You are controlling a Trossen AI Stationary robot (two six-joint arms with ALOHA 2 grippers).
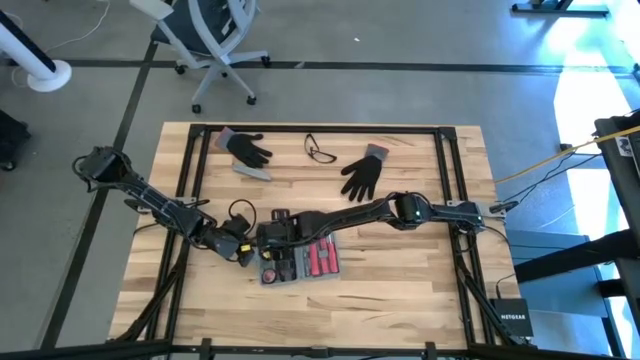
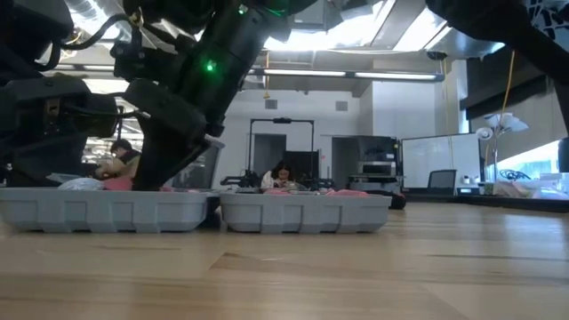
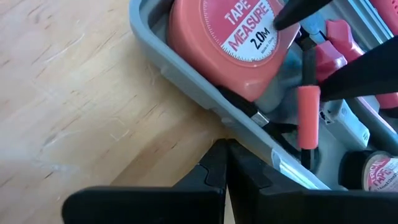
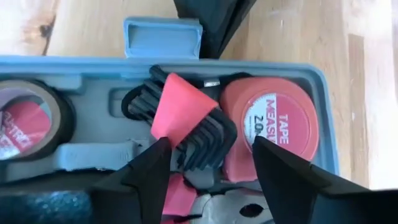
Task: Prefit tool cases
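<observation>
Two grippers at tool case (image 1: pixel 300 258); right wrist view alone shows hex keys (image 4: pixel 186 124).

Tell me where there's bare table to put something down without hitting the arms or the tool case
The front right corner, right of the tool case and in front of the right arm, is bare wood. So is the front left corner, in front of the left arm. The back edge holds two gloves and glasses. The middle is crowded: the left gripper, shut, and the right gripper, open, meet at the case.

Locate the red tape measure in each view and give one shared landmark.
High view: tape measure, case's lower-left corner.
Low view: not visible.
Left wrist view: top centre.
Right wrist view: right of centre.
Shared landmark: the blue-grey tool case.
</observation>
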